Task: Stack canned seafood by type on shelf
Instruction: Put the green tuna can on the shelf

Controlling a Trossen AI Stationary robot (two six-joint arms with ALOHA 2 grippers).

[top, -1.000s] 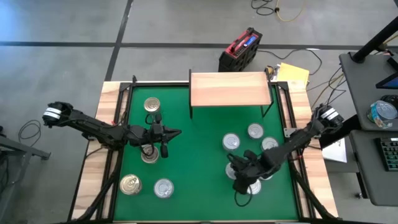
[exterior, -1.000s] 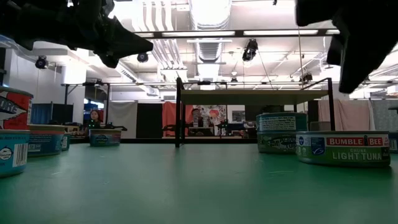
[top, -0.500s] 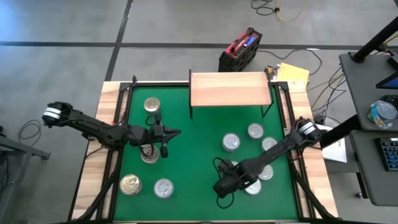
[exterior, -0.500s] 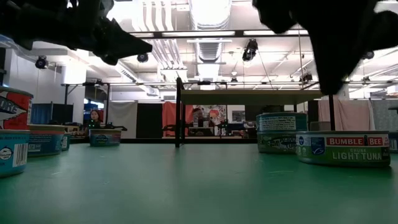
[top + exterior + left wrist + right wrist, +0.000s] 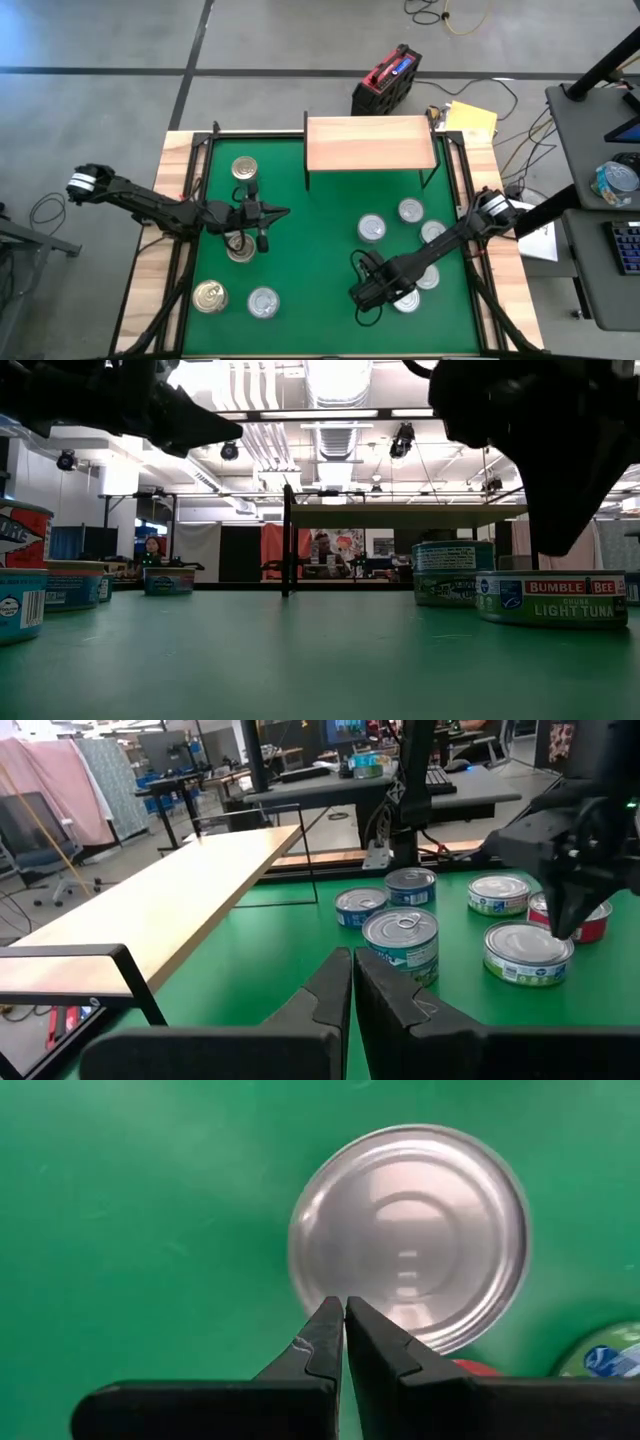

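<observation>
Right gripper [image 5: 345, 1315], fingers pressed together and holding nothing, is poised above a silver-topped can [image 5: 410, 1235] on the green mat [image 5: 320, 240], presumably to line up a pick, while the shelf [image 5: 371, 143] stands bare and the left gripper [image 5: 283, 213], likewise closed, waits mid-mat.

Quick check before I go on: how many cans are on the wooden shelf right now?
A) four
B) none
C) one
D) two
B: in the high view the shelf shows a bare board, and every can, such as the one near the left side, sits on the green mat.
</observation>
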